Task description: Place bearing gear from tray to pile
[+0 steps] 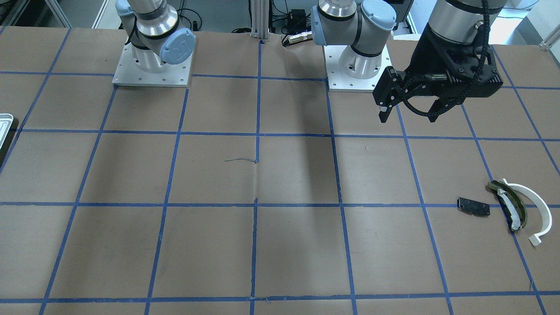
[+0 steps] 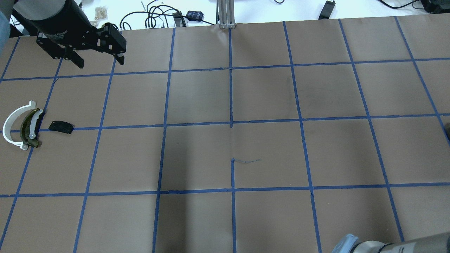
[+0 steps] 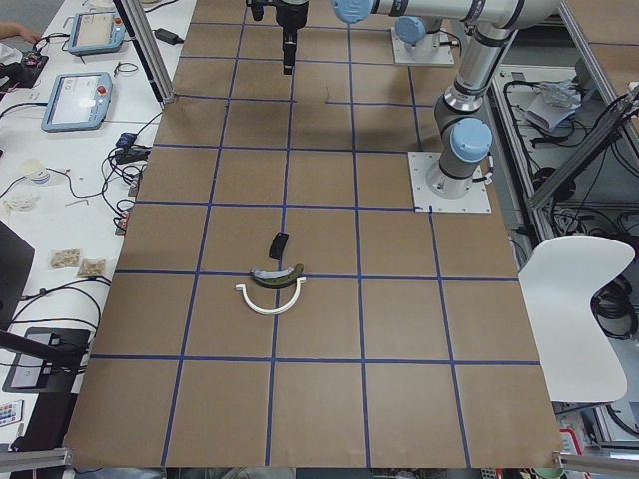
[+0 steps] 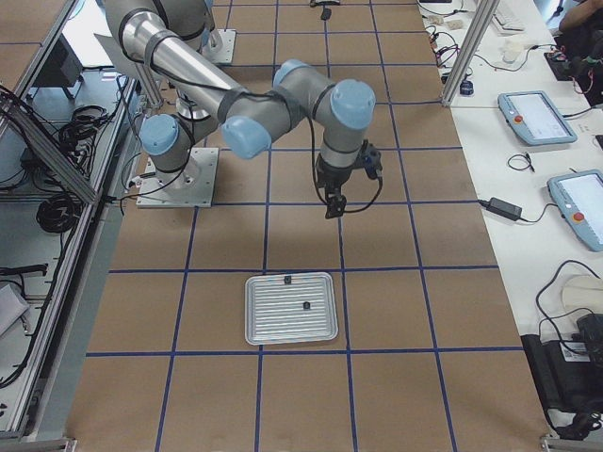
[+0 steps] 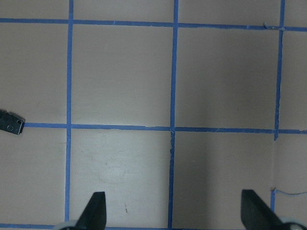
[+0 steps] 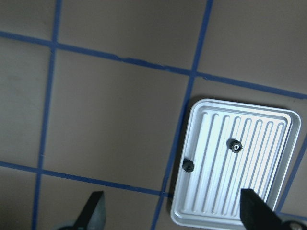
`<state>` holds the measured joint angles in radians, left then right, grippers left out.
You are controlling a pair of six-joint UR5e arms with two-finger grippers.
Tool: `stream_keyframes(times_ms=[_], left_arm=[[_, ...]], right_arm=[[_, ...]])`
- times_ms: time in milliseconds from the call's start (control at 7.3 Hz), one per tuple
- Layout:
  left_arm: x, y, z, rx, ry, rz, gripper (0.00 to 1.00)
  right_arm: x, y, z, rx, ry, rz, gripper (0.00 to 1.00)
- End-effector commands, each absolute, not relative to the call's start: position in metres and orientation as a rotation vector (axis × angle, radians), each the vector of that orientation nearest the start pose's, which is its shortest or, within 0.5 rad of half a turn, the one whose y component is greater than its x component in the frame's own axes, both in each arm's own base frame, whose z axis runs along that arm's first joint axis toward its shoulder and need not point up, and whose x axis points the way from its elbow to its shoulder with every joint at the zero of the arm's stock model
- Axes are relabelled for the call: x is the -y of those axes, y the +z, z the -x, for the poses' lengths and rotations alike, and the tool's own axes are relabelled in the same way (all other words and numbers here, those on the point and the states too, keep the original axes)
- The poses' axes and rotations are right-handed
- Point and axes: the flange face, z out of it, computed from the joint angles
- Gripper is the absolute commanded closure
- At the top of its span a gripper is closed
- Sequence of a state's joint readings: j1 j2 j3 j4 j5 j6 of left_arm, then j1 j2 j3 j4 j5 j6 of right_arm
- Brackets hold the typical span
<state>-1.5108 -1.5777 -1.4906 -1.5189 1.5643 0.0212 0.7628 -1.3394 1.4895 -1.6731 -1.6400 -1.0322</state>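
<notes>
The silvery tray [image 6: 268, 191] lies under my right gripper [image 6: 172, 199], which hovers open and empty above the table, partly over the tray's edge. Two small black gears rest in the tray, one near its middle [image 6: 235, 145] and one by its rim [image 6: 188, 165]. The tray also shows in the exterior right view [image 4: 273, 325], below the right gripper [image 4: 334, 202]. The pile is a white half-ring [image 2: 8, 128], an olive-and-white strip [image 2: 31, 128] and a black plate [image 2: 61, 126]. My left gripper [image 2: 100, 63] hangs open and empty, high and to one side of the pile.
Brown paper with a blue tape grid covers the table [image 2: 232, 105]. An upright aluminium post [image 2: 226, 14] stands at the far edge with cables beside it. The two arm bases [image 1: 151, 65] [image 1: 356, 65] stand at the robot's side.
</notes>
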Motion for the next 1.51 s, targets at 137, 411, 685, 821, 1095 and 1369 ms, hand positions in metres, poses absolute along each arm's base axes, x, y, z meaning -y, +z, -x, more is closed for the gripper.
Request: stream_keyframes(times_ms=[137,411,685,821,1095,1369], left_arm=[[0.513,0.529,0.104,-3.138,-0.196,0.059,0.0],[0.512,0.53,0.104,-3.136,-0.2,0.057,0.0],[0.511,0.532,0.104,-3.135,-0.205,0.057,0.0],[0.511,0.532,0.104,-3.135,-0.205,0.059,0.0],[0.511,0.532,0.104,-3.137,-0.205,0.059,0.0],[0.512,0.532,0.105,-3.138,-0.21,0.062,0.0]], right_arm=[[0.47,0.285,0.465,-3.109,0.095,0.477,0.0],[0.477,0.23,0.48,-3.089,0.116,0.437,0.0],[0.476,0.2,0.478,-3.108,0.13,0.202,0.0],[0.471,0.186,0.47,-3.108,0.125,0.201,0.0],[0.465,0.174,0.461,-3.119,0.115,0.203,0.0],[0.468,0.174,0.46,-3.111,0.078,0.218,0.15]])
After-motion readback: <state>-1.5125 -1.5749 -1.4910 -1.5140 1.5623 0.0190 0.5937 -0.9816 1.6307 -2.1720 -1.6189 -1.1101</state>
